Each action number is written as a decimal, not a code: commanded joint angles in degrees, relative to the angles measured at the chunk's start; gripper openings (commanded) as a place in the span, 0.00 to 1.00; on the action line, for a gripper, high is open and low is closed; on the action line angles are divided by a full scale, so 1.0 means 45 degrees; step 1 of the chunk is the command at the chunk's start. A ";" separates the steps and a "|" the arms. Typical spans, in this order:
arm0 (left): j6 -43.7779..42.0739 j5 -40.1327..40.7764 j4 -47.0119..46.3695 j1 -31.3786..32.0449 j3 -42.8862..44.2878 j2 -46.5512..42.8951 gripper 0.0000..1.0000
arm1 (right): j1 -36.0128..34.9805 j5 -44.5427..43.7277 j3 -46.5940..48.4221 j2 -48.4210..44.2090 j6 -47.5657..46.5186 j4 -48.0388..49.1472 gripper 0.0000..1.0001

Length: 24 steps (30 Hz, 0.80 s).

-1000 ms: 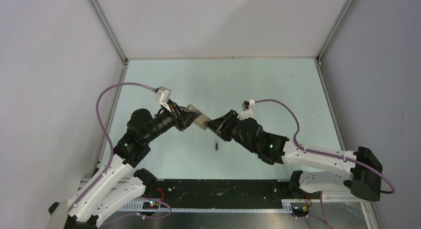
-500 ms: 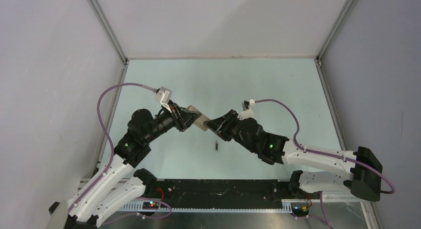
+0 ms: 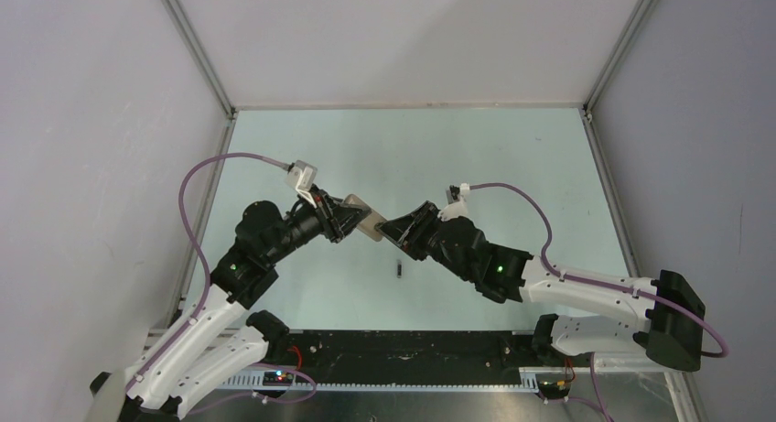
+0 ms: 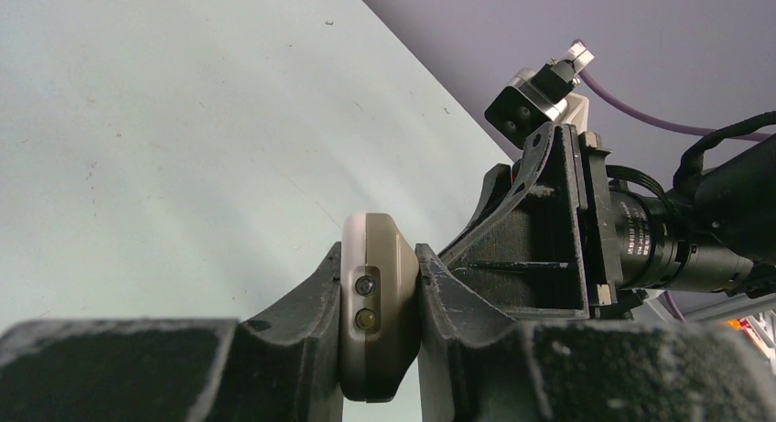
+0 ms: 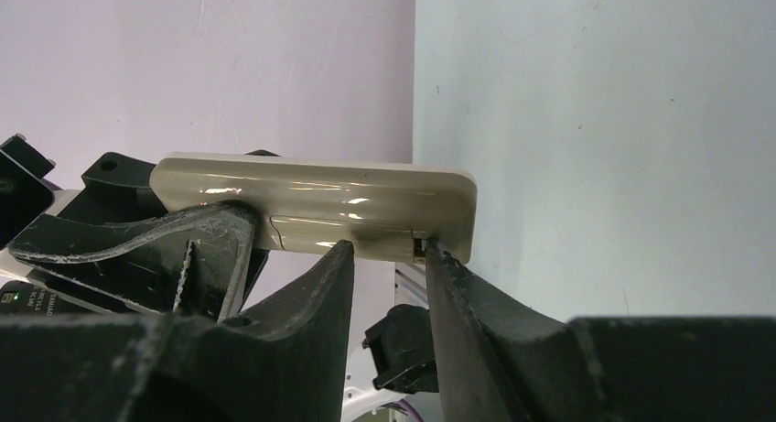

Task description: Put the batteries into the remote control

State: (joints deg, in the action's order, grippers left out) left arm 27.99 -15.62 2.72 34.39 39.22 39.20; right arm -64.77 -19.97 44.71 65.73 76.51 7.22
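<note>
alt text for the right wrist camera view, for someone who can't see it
A beige remote control is held level, one end clamped by the left gripper. The right gripper, jaws slightly apart and empty, rests both fingertips against its lower edge. Behind: a purple wall and a pale green table.
</note>
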 commanded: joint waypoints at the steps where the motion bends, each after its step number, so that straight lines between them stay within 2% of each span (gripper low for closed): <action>1: 0.0162 -0.0497 -0.0695 0.0130 0.0214 -0.0195 0.00 | 0.0148 -0.0081 0.0534 0.0037 0.0068 -0.0110 0.40; 24: 0.0355 -0.0859 -0.0868 0.0127 0.0288 -0.0386 0.00 | 0.0421 0.0557 0.0534 0.0408 0.0593 -0.0288 0.41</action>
State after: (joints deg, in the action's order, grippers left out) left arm 27.88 -15.25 3.66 34.30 39.22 39.18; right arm -63.48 -17.12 44.93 66.76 78.15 7.14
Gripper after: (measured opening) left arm 0.297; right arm 0.404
